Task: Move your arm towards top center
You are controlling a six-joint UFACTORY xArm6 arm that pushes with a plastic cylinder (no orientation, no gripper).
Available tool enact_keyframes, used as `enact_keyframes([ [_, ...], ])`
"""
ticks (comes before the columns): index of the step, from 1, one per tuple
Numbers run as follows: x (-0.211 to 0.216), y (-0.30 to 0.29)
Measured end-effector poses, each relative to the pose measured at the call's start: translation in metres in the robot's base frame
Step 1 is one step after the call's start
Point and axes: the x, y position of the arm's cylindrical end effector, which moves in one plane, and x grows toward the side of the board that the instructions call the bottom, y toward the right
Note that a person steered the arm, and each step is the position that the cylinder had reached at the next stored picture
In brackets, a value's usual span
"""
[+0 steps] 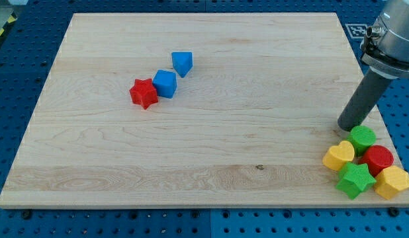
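Note:
My tip [351, 125] rests on the wooden board [191, 119] near its right edge, just above the view's bottom-right cluster of blocks. It stands right beside the green round block [363, 138]; whether they touch I cannot tell. The rod slants up to the arm at the view's top right. Below it lie a yellow heart [339, 156], a red round block [378, 158], a green star [355, 180] and a yellow hexagonal block [392, 182], packed together.
At the view's left of centre a red star [144, 93], a blue cube [165, 84] and a blue pointed block [182, 63] form a diagonal line, far from my tip. Blue pegboard surrounds the board.

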Motion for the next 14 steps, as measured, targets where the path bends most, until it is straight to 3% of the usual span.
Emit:
enact_keyframes([
  [3,-0.008,-0.008],
  [9,-0.012,-0.081],
  [14,-0.032,-0.082],
])
